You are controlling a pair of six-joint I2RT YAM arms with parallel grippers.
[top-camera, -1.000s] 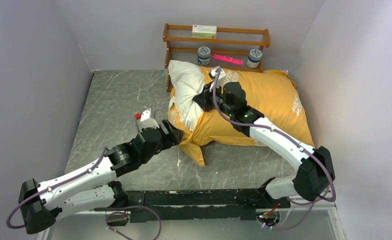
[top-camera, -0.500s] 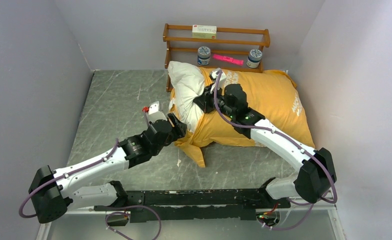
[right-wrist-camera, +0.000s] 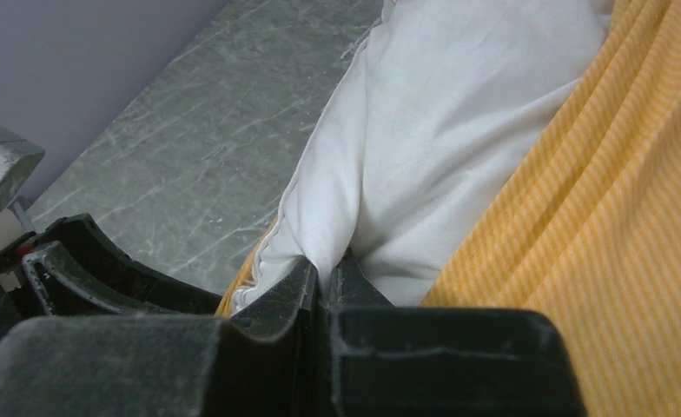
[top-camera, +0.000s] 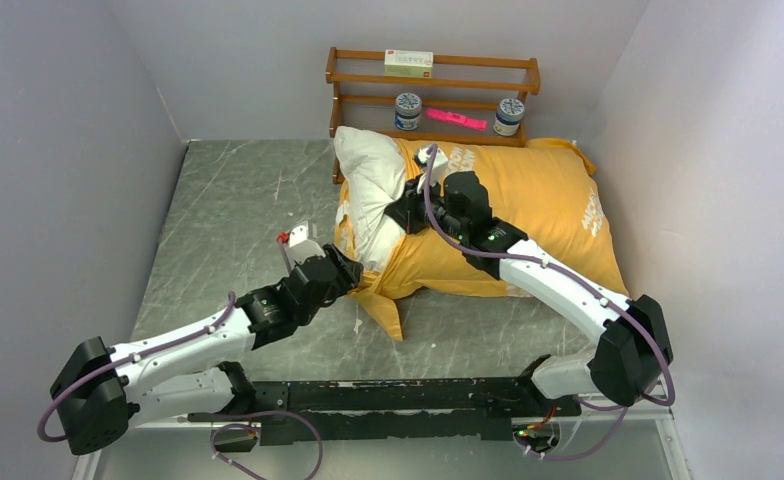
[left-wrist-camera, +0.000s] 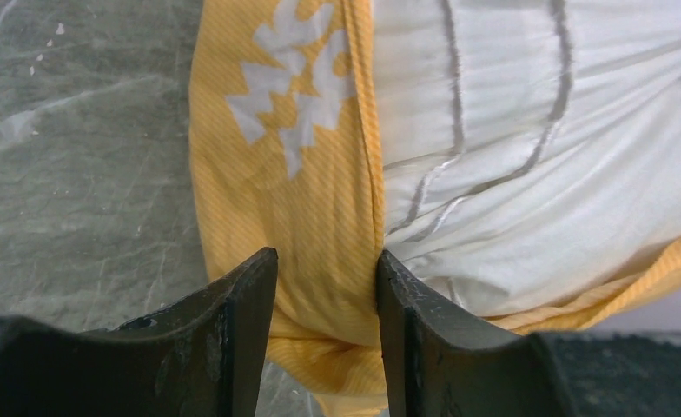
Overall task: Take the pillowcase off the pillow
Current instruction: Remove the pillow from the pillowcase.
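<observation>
The orange-yellow pillowcase (top-camera: 528, 205) lies at the back right of the table and covers most of the white pillow (top-camera: 366, 180). The pillow's left end sticks out of the case's open mouth. My right gripper (top-camera: 404, 212) is shut on a fold of the white pillow fabric at the mouth; the right wrist view shows this pinch (right-wrist-camera: 324, 265) with the pillow (right-wrist-camera: 433, 113) and the pillowcase (right-wrist-camera: 615, 217). My left gripper (top-camera: 351, 268) is part open around the pillowcase's hem at the lower left. In the left wrist view (left-wrist-camera: 327, 254) orange cloth (left-wrist-camera: 285, 174) fills the gap beside the pillow (left-wrist-camera: 537, 174).
A wooden rack (top-camera: 433, 85) stands against the back wall behind the pillow. It holds two jars (top-camera: 408, 110) (top-camera: 509, 115), a pink item (top-camera: 456, 119) and a white box (top-camera: 408, 63). Grey walls close in left, back and right.
My left gripper reached forward to the case's mouth, then moved down a little and partly closed around the hem. The case's loose lower corner shifted slightly toward the near left. The right gripper kept its pinch.
</observation>
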